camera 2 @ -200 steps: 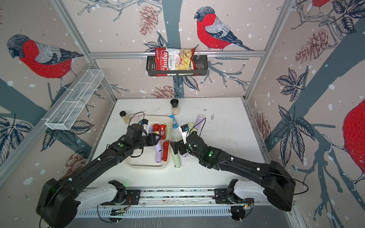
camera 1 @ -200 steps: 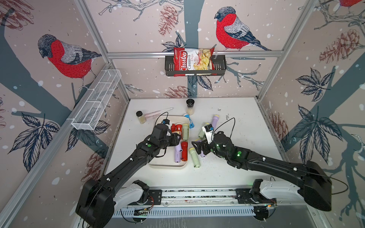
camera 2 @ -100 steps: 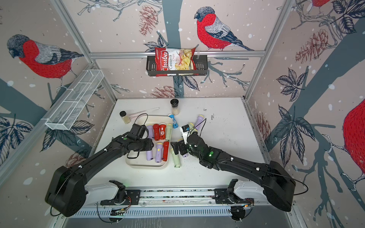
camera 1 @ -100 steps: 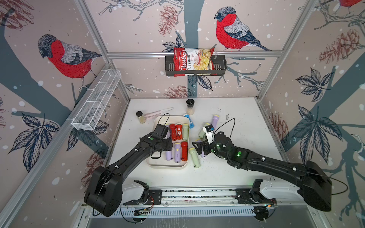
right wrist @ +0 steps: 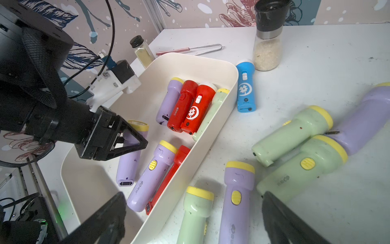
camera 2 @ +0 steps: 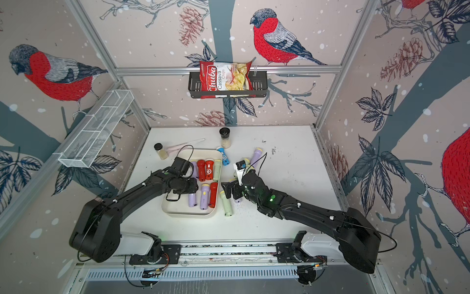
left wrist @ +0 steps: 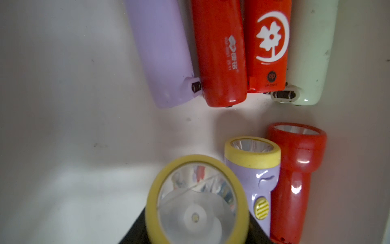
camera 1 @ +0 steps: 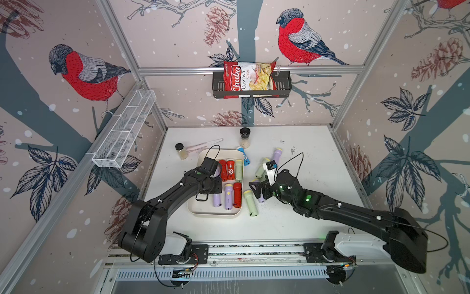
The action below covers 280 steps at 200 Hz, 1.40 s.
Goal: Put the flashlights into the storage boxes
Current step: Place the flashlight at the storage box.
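The cream storage box (camera 1: 216,215) (camera 2: 188,213) (right wrist: 211,135) holds several flashlights. Its far row is lilac, two red (camera 1: 230,170) and pale green, and a lilac (camera 1: 228,199) and a red one lie nearer. My left gripper (camera 1: 212,193) (camera 2: 187,192) (right wrist: 126,139) is inside the box, shut on a lilac, yellow-headed flashlight (camera 1: 217,201) (left wrist: 196,202) (right wrist: 128,164) near its head. My right gripper (camera 1: 257,191) (camera 2: 229,191) (right wrist: 194,224) hangs open over a pale green flashlight (camera 1: 250,203) (right wrist: 196,211) and a lilac one (right wrist: 236,194) on the table.
More flashlights lie right of the box: a blue one (camera 1: 245,157) (right wrist: 244,88), two pale green (right wrist: 295,135) and a lilac (camera 1: 277,156). Two black-capped jars (camera 1: 244,137) (camera 1: 181,150) and pink tongs (camera 1: 203,145) stand behind. A wire rack (camera 1: 124,132) and a black basket (camera 1: 250,81) hang on the walls.
My left arm has swung in and lowered the lilac flashlight into the box, beside the other lilac one. The right arm has stayed still and open.
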Each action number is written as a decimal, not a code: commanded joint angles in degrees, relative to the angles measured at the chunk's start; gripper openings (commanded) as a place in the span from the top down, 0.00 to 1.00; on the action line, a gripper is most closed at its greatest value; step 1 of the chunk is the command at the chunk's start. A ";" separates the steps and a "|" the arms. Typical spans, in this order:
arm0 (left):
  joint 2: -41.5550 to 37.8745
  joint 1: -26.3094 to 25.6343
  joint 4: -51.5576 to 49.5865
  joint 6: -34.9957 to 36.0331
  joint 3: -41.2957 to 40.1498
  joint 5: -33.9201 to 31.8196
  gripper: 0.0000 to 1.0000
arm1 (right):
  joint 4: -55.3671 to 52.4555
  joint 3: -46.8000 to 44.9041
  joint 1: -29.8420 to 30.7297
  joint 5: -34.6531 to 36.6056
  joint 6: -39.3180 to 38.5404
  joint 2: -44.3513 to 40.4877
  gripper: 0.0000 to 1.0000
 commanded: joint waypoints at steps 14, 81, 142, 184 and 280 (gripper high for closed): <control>1.01 0.06 -0.58 -0.06 0.13 2.06 0.62 | 1.20 0.06 -0.08 0.41 0.32 0.21 0.01; 2.73 0.13 -0.61 0.19 -0.09 1.27 0.60 | 1.26 0.94 -0.24 -0.13 0.07 1.48 0.01; 3.80 0.13 0.48 0.33 -0.14 2.14 0.56 | 1.21 0.97 -0.26 -0.24 0.37 1.81 0.01; 2.49 0.13 2.89 -1.19 -1.02 6.31 0.56 | 1.20 0.70 -0.26 -0.19 0.52 1.54 0.01; -0.20 0.13 3.82 -3.14 -1.54 6.39 0.40 | 1.11 0.50 -0.23 -0.02 0.64 1.03 0.01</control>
